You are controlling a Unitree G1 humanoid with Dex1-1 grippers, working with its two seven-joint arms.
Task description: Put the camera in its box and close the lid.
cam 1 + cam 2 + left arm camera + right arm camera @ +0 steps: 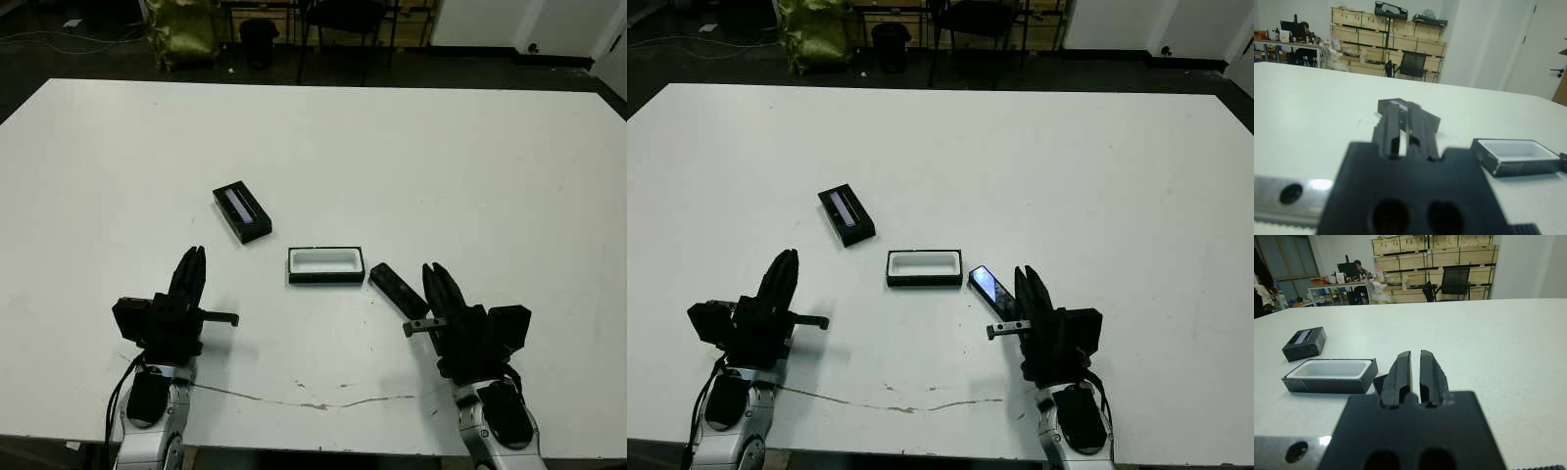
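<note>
While both pincers rest near-closed and empty, the slim glossy black bar camera [398,289] lies diagonally just ahead of the right gripper [440,281], beside the white-lined black box [325,264], far from the left gripper [191,269].

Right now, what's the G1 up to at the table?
Nothing is being handled yet. The camera lies on the white table, just right of the open box, not inside it. The lid sits apart, further back and to the left, inside facing down. The right gripper rests right behind the camera, the left gripper off to the left; both are closed and empty.
</note>
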